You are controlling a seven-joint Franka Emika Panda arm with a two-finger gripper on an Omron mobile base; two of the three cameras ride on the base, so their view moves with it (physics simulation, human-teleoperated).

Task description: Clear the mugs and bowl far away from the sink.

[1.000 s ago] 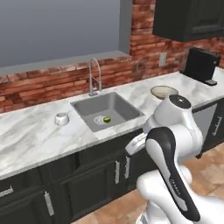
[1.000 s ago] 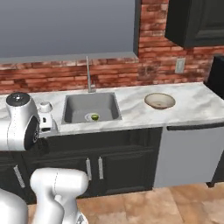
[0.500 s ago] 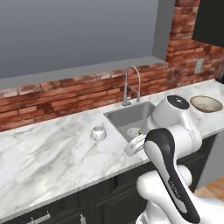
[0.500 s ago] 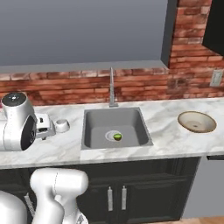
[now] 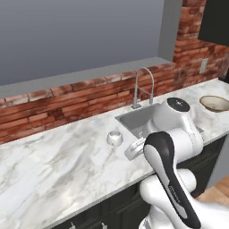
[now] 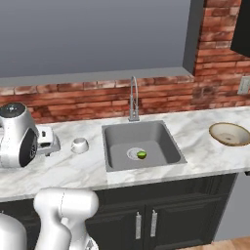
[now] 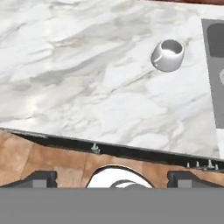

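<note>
The white mug (image 7: 168,55) on the counter (image 7: 87,87) looks light, stiff and slippery, so the empty, wide-open claw (image 7: 112,177) should pinch its rim.

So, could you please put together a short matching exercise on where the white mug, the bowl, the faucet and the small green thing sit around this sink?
Things:
1. white mug
2. bowl
3. faucet
4. small green object

Places, as seen in the right base view:
A. inside the sink, by the drain
B. on the counter far right of the sink
C. behind the sink, against the brick wall
D. on the counter just left of the sink

Pairs: 1-D, 2-B, 3-C, 4-A
</note>
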